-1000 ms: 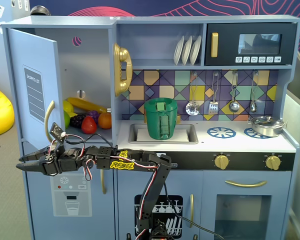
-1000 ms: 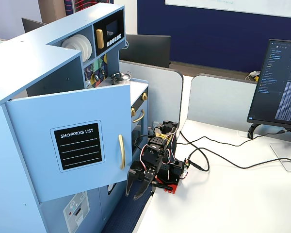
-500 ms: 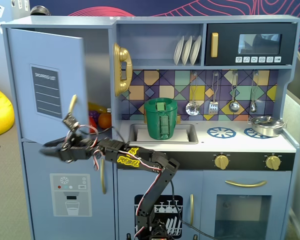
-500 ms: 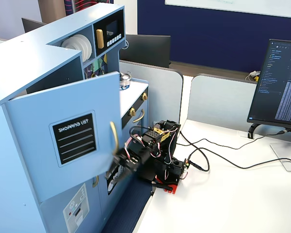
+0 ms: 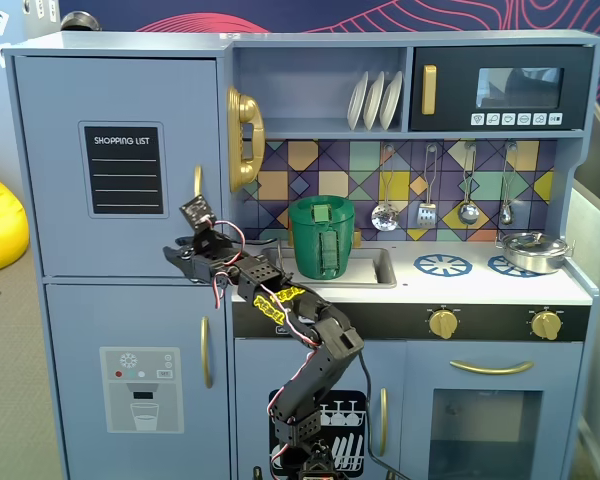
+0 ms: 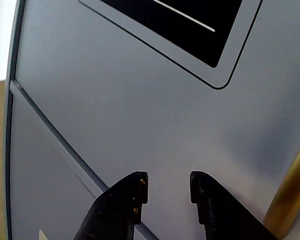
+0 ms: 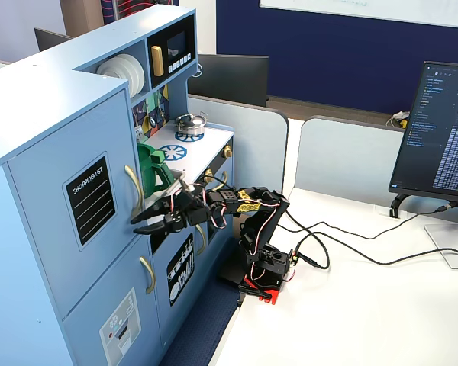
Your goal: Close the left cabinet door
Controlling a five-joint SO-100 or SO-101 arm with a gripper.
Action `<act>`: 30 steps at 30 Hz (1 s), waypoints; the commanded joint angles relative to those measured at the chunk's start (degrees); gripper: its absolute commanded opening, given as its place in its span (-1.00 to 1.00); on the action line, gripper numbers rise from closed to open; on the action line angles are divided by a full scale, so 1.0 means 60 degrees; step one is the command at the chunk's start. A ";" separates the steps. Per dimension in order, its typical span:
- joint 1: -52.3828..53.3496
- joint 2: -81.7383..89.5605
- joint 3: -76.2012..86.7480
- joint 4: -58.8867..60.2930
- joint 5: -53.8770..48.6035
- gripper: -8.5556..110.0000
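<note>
The left cabinet door (image 5: 120, 165) sits flush with the toy fridge front, upper left in a fixed view, and the black chalkboard panel (image 5: 125, 170) on it reads "SHOPPING LIST" in white over ruled lines. Its gold handle (image 5: 197, 182) runs down the door's right edge. The gripper (image 6: 169, 187) is right up against the lower part of that door, just left of the handle, fingers (image 6: 135, 192) slightly apart with nothing between them. The lower door (image 5: 140, 385) has a white dispenser graphic, writing too small to read.
</note>
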 commanded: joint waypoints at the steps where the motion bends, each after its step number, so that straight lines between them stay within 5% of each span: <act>1: -0.0396 0.1216 0.0220 0.0439 0.0059 -0.86; 11: -0.0264 0.4585 0.2461 0.3955 0.0498 -0.86; 22: 0.6416 0.6328 0.5859 0.8789 0.0278 -0.86; 30: 0.8496 0.7676 0.8320 1.0400 0.1553 -0.86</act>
